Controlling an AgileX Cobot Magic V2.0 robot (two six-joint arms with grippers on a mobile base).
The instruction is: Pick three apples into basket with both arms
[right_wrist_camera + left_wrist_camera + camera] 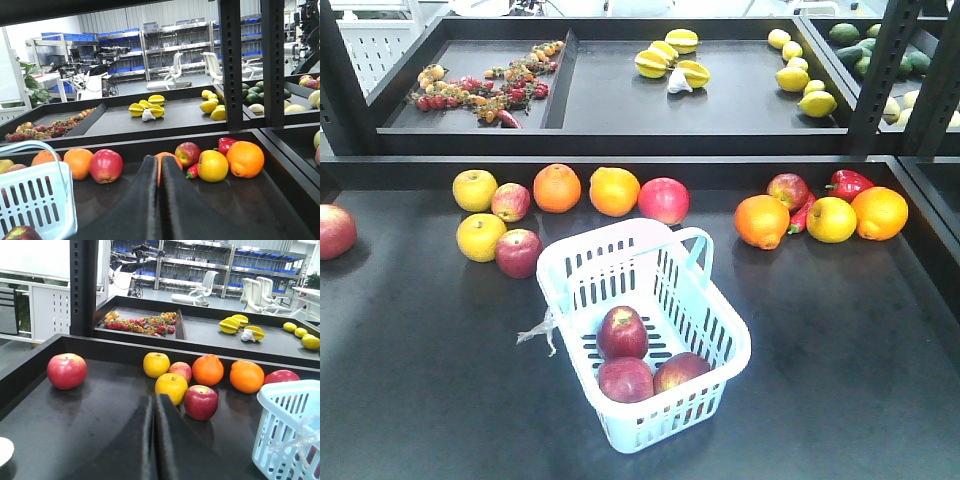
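No text, label, brand, number or sign can be read in any view; the white tag string (538,333) tied to the basket (720,330) shows no writing.

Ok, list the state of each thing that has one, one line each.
Basket: upright, holding three apples.
Three apples: inside the basket, resting on its bottom, clustered together.
Left tool: shut, empty, off the fruit.
Right tool: shut, empty, off the fruit.
Basket handle: raised above the rim.
Tag string: hanging outside the basket's left side.
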